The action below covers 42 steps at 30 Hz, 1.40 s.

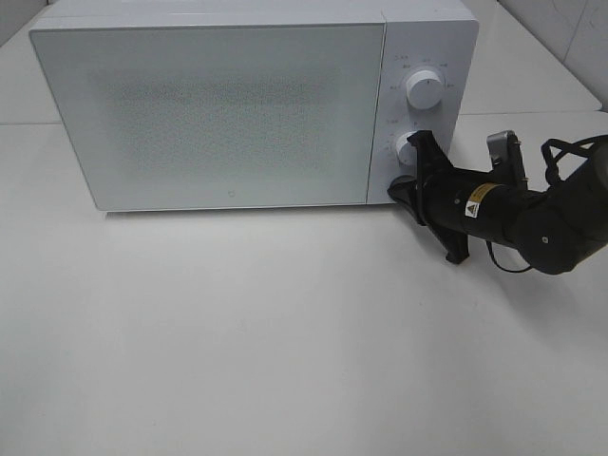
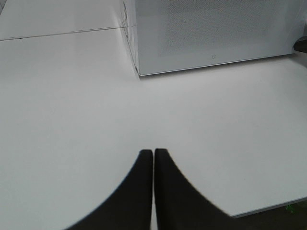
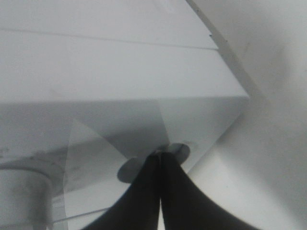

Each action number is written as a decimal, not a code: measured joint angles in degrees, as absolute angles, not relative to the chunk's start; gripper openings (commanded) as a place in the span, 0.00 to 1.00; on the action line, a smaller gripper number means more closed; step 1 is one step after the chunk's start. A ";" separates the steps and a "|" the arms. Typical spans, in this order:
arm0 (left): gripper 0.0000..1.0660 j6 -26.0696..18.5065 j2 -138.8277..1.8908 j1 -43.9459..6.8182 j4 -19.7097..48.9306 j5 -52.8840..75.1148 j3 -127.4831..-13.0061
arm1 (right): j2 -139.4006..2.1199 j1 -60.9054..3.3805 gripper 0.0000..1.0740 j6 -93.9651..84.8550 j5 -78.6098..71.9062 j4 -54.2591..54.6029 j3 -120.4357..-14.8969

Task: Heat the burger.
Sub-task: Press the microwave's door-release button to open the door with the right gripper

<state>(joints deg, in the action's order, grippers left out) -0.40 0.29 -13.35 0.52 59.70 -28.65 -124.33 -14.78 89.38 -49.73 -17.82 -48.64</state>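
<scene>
- my right gripper (image 3: 159,155) has its black fingers pinched together, nothing between them, tips on the small round pale button (image 3: 179,150) at the bottom corner of the white box microwave (image 1: 228,104) control panel.
- i judge this a press: push straight in, square to the panel, so the tips don't slide off the button's rim.
- the white lower dial (image 1: 407,152) sits just beside the arm; i'd avoid nudging it.
- the burger is nowhere visible; the frosted door (image 1: 209,114) is shut and hides the inside.
- my left gripper (image 2: 153,153), likewise pinched closed and empty, hovers over the white table (image 1: 285,332), well apart from the door, with broad room in front.
</scene>
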 measured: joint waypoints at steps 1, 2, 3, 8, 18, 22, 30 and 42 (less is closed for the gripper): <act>0.00 -0.40 0.29 -13.35 0.52 59.70 -28.65 | -124.33 -14.78 0.00 89.55 -49.68 -17.99 -48.82; 0.00 -0.40 0.29 -13.35 0.52 59.70 -28.65 | -124.33 -14.78 0.00 89.55 -49.68 -17.99 -48.82; 0.00 -0.40 0.29 -13.35 0.52 59.70 -28.65 | -124.33 -14.67 0.00 90.24 -49.27 -18.51 -49.05; 0.00 -0.40 0.29 -13.35 0.52 59.70 -28.65 | -124.33 -14.55 0.00 90.99 -49.16 -18.74 -49.27; 0.00 -0.40 0.29 -13.35 0.52 59.70 -28.65 | -124.73 -14.78 0.00 94.60 -49.79 -14.55 -49.62; 0.00 -0.40 0.29 -13.35 0.52 59.70 -28.65 | -124.73 -14.90 0.00 95.68 -49.79 -14.50 -49.62; 0.00 -0.40 0.29 -13.35 0.52 59.70 -28.65 | -124.73 -14.84 0.00 97.23 -49.79 -16.21 -49.62; 0.00 -0.40 0.29 -13.35 0.52 59.70 -28.65 | -120.95 -13.64 0.02 101.41 -38.27 -28.71 -52.37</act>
<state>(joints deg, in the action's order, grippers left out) -0.40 0.29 -13.35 0.52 59.70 -28.65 -120.95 -13.64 101.41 -38.27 -28.71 -52.37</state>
